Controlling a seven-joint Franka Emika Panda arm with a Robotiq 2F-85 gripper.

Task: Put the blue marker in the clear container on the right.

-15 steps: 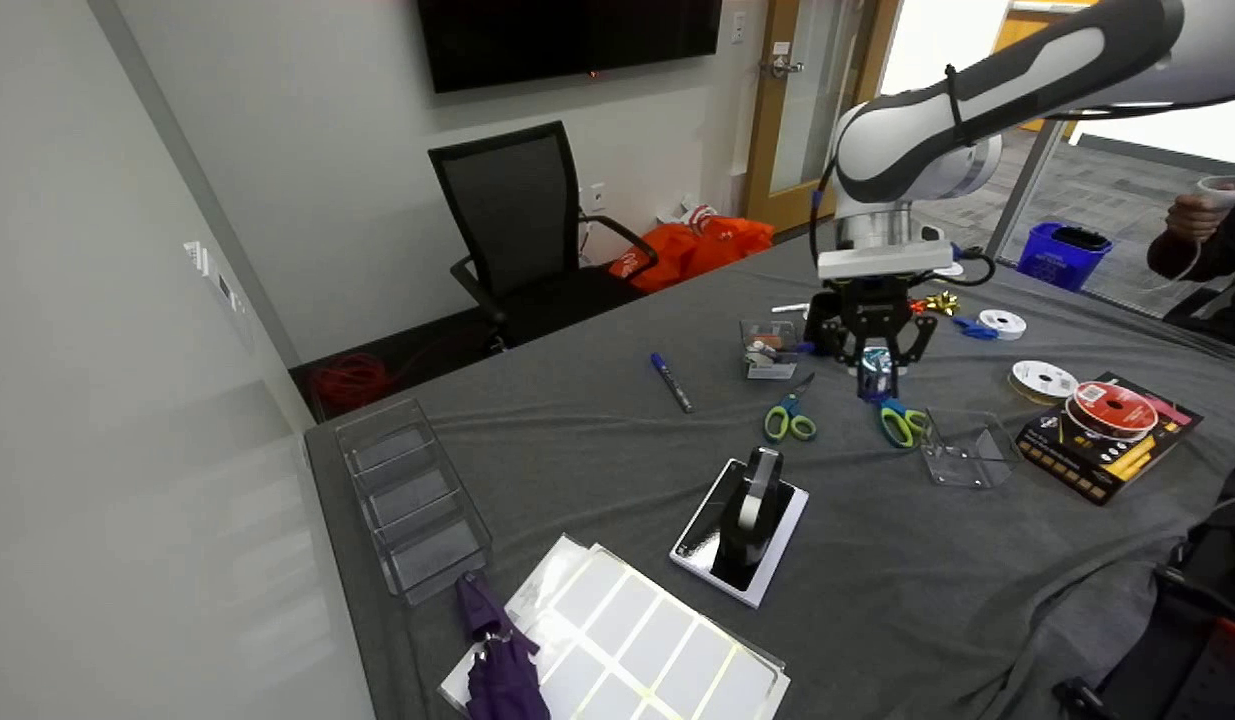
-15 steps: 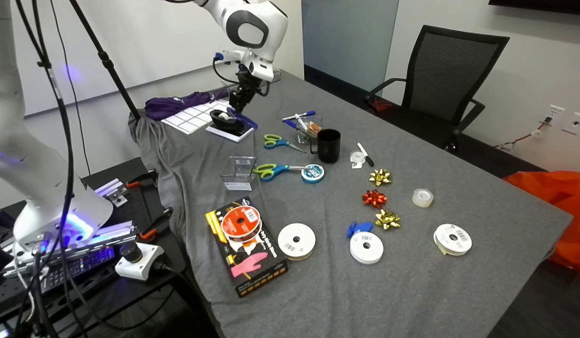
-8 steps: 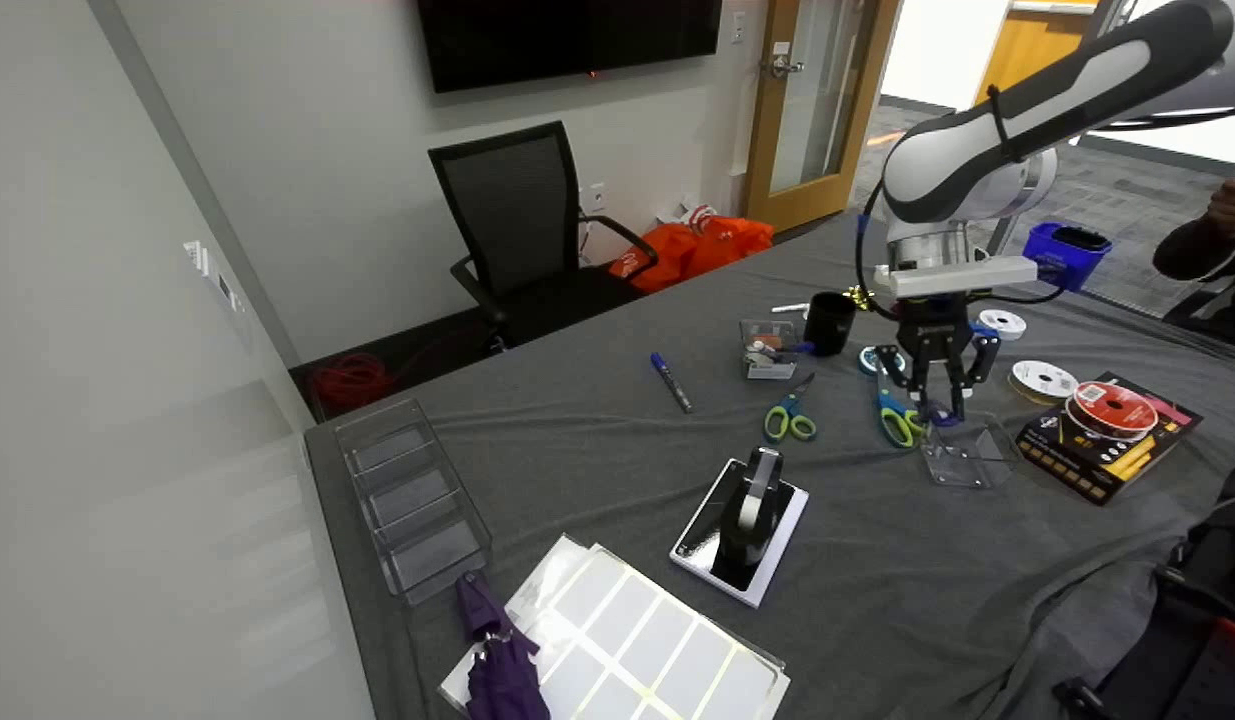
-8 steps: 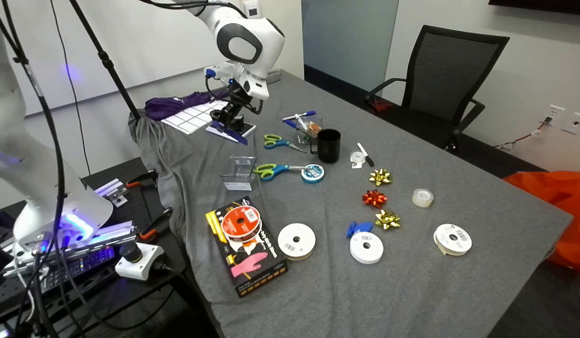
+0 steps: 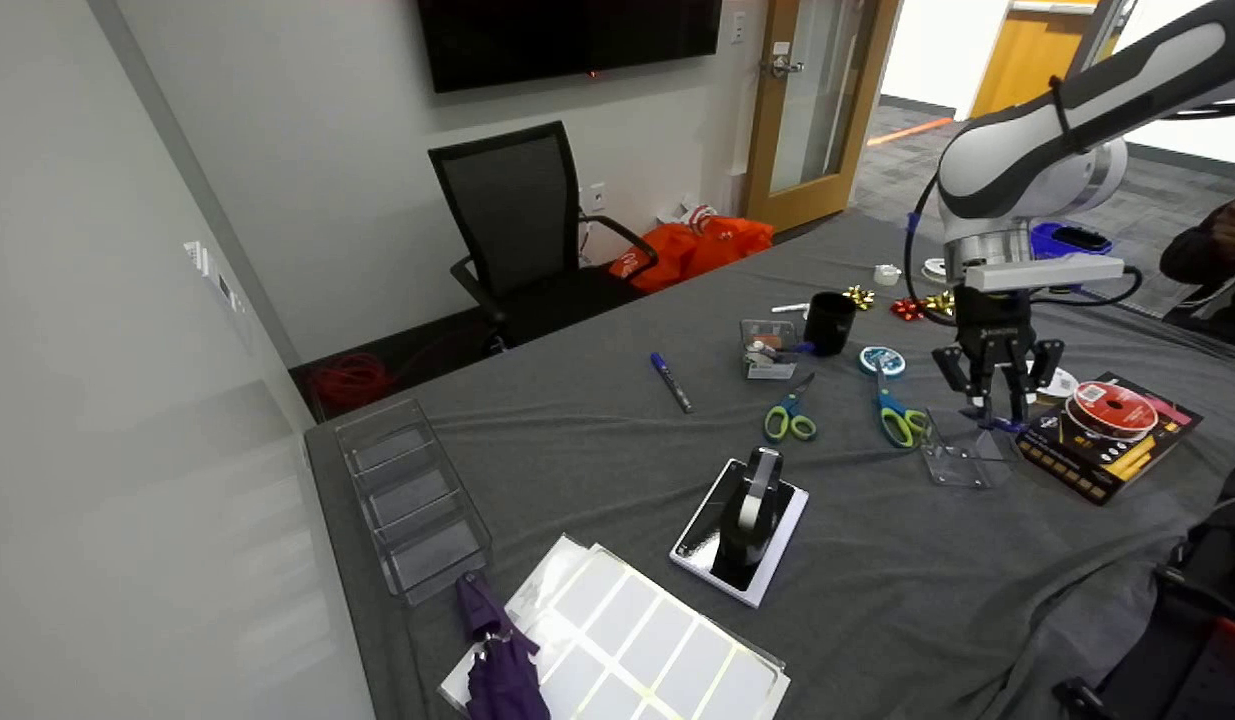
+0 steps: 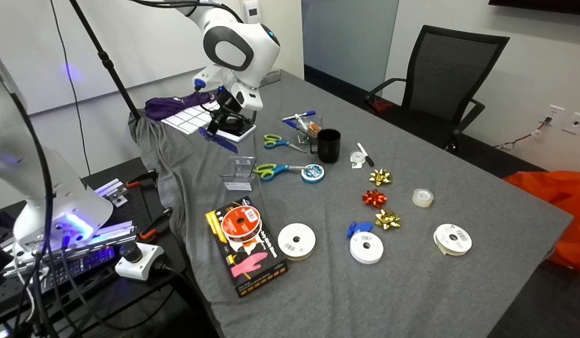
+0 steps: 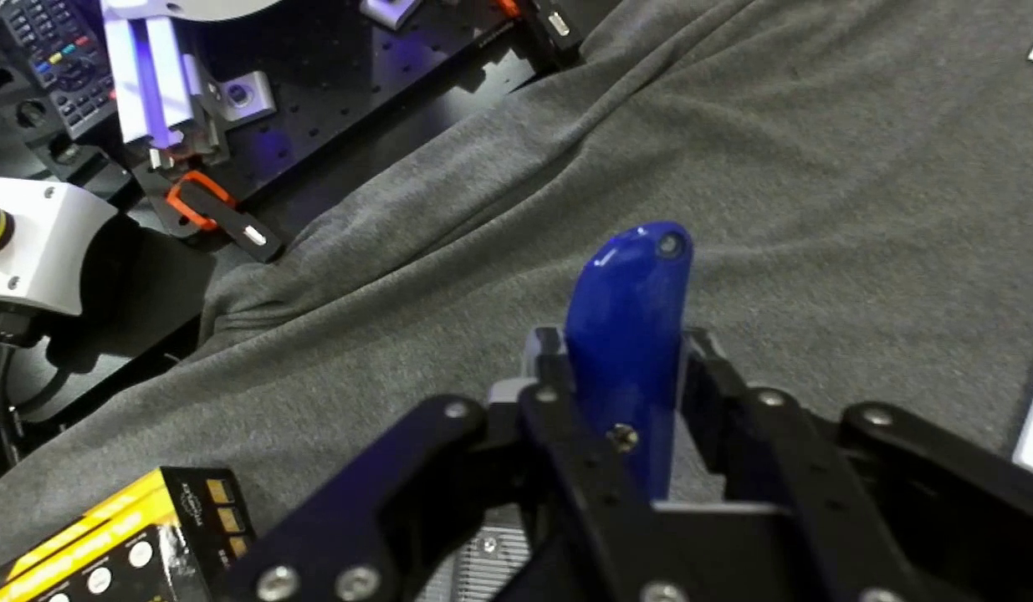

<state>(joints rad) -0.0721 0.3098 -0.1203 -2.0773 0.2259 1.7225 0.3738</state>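
Closer to my base (image 6: 59, 180) than before, my hand (image 5: 1001, 412) is clamped on a blue riveted tool (image 7: 629, 284). The blue marker (image 5: 672, 384) lies well apart on the surface (image 5: 557, 470), farther out than the clear container (image 6: 239, 176), long axis running away from me.

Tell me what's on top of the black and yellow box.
A red-faced spool lies flat on the black and yellow box in both exterior views. The patch of surface beneath it is covered and cannot be seen.
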